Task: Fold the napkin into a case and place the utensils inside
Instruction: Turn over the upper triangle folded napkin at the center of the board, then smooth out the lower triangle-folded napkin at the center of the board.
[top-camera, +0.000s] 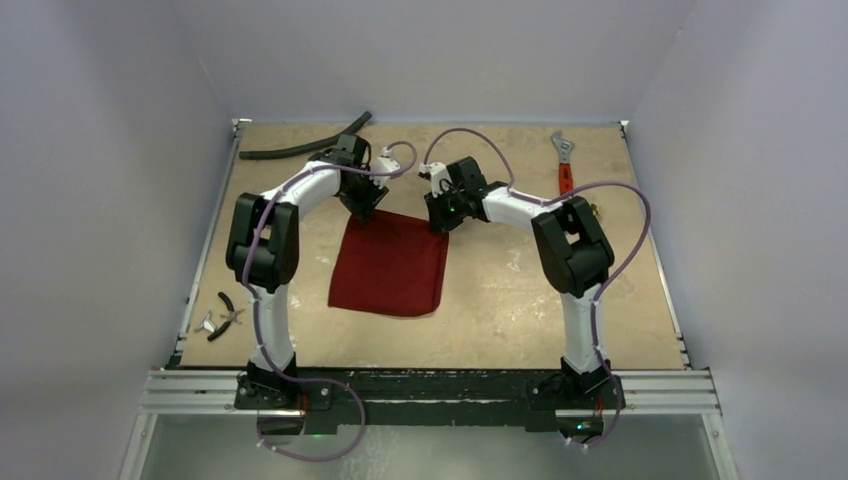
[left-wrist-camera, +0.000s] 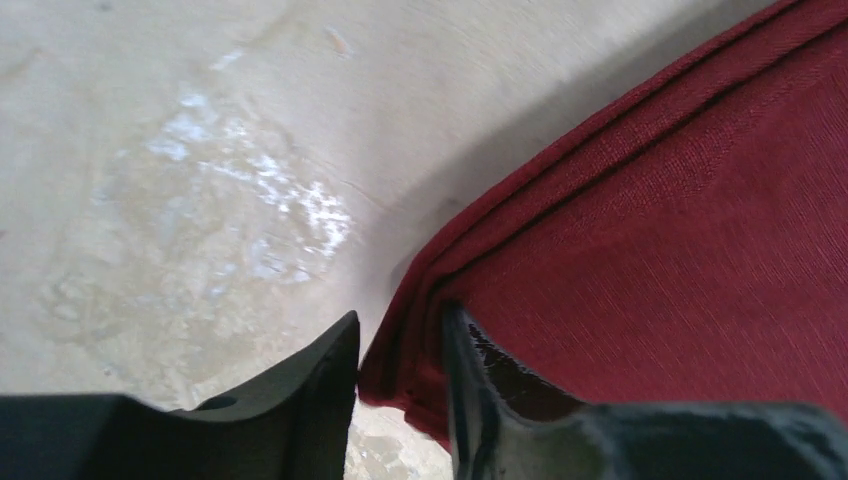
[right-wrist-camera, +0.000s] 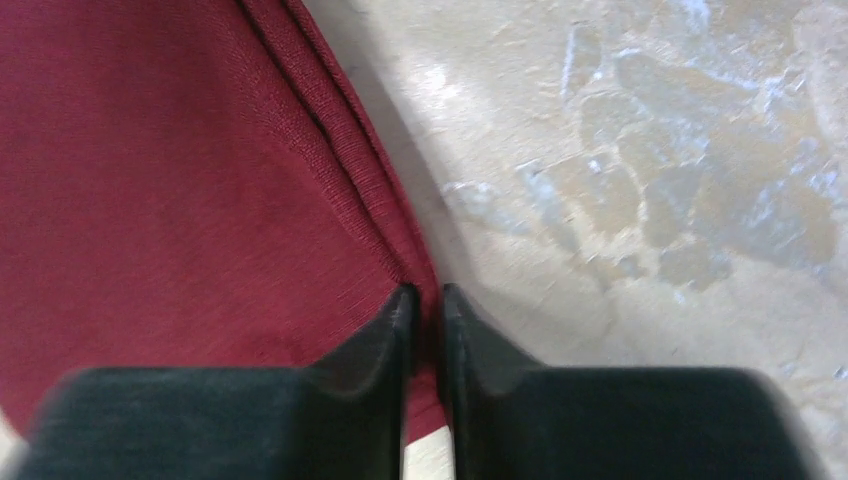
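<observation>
**A:** Where do we stand, starting from our own side?

**B:** Nearest us, the pliers lie at the left edge of the bench. Beyond them the napkin lies flat in the middle as a broad rectangle, with its far corners under our two arms. We judge we're in the folding step: it's no narrow case yet, and nothing has been put in it.

**A:** And the jaws?

**B:** The right jaws are almost pressed together, pinching the far right corner. The left jaws stand parted astride the far left corner. The cloth between them looks loose, though we can't be sure it's free.

**A:** What does the next move call for?

**B:** We think both corners need releasing with a straight lift, so the layers don't drag. Then we'd take a fresh hold along one long side to fold it narrower.

**A:** What do the wrist views add?

**B:** They show the stacked edges, several layers at each corner, so the cloth is doubled. From above it reads as one sheet, and the wrists hide the jaws. Only the top view gives the whole outline and, farthest off, the wrench and the hose. We can't pick out the utensils in any view.
</observation>
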